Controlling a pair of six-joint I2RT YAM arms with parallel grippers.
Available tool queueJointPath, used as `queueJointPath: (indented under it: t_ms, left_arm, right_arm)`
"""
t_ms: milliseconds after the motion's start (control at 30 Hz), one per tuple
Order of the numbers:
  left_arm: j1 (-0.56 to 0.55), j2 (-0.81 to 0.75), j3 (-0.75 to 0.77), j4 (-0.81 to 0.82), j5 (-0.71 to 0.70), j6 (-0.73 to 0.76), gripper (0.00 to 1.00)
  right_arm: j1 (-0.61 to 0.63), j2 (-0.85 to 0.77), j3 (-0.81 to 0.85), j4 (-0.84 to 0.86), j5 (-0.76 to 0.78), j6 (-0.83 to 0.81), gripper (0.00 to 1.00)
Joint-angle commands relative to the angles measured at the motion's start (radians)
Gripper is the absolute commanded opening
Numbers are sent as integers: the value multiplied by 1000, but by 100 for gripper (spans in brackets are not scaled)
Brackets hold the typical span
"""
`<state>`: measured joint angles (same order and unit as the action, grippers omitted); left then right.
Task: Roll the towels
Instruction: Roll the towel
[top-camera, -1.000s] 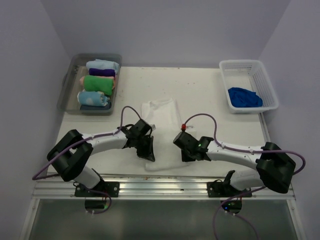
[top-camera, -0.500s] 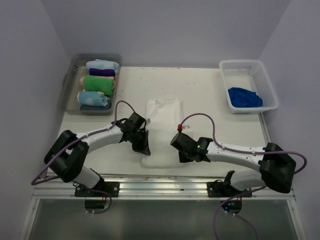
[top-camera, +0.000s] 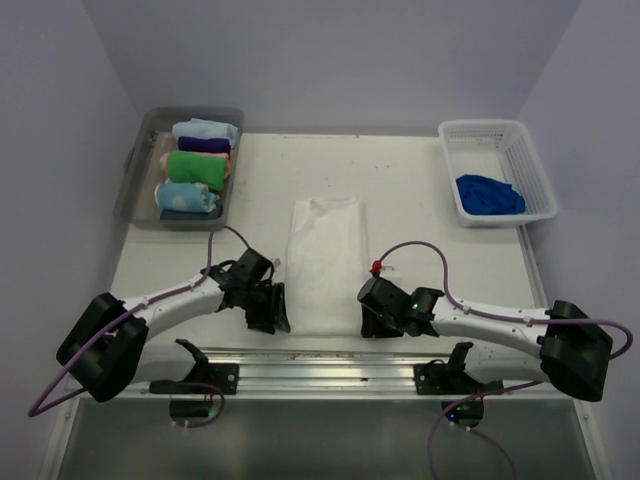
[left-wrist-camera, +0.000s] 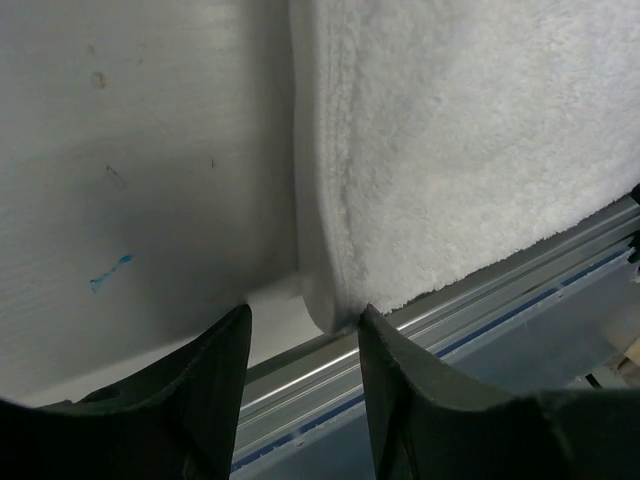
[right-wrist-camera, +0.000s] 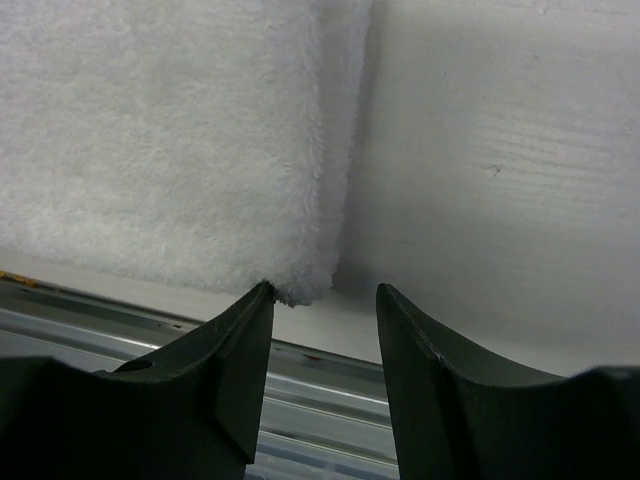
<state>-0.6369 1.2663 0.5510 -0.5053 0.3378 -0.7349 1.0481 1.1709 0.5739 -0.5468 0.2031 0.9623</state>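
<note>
The white towel lies flat on the table as a long folded strip running from the middle to the near edge. My left gripper stands open at its near left corner; in the left wrist view that corner sits between the spread fingers of the left gripper. My right gripper is open at the near right corner, and the right wrist view shows the fluffy corner touching the inner fingertip of the right gripper. The royal blue towel lies crumpled in the basket.
A white plastic basket stands at the back right. A clear bin at the back left holds several rolled towels, among them a green one. A metal rail runs along the near table edge, just below the grippers.
Both arms drew back toward the near edge, pulling the white towel out into a flat strip. Both grippers were shut on its near corners and have opened, letting them go.
</note>
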Motion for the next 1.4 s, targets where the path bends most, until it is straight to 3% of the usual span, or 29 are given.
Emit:
queueJointPath:
  t_ms: [0,233,400,633,833,933,1067,1200,1267,1367]
  left_arm:
    - [-1,2,-26,86,21,-32,49]
    - [-4,22,-59,117,15,-54,40]
    - [-7,16,-72,139,49,-69,52]
    - [-23,8,-102,139,67,-93,51]
    - [-44,13,-103,136,43,-116,42]
    - [-46,12,-100,125,14,-127,33]
    - [-46,8,-89,129,0,-146,14]
    - [-46,5,-71,120,-16,-152,0]
    - [-46,8,-65,117,-19,-152,0]
    - [-46,8,-66,116,-17,-153,0]
  right_arm:
    - [3,-1,-16,94,-31,72,50]
    - [3,26,-32,99,-24,78,44]
    - [3,12,-32,84,-14,82,40]
    - [3,12,-45,94,-14,84,38]
    - [3,26,-40,97,-19,84,31]
    - [3,21,-42,96,-18,82,28]
    - [3,12,-36,84,-8,84,24]
    - [3,-4,-42,74,-5,82,39]
    - [3,-5,-48,82,-4,84,40]
    - [3,6,-46,90,-2,87,32]
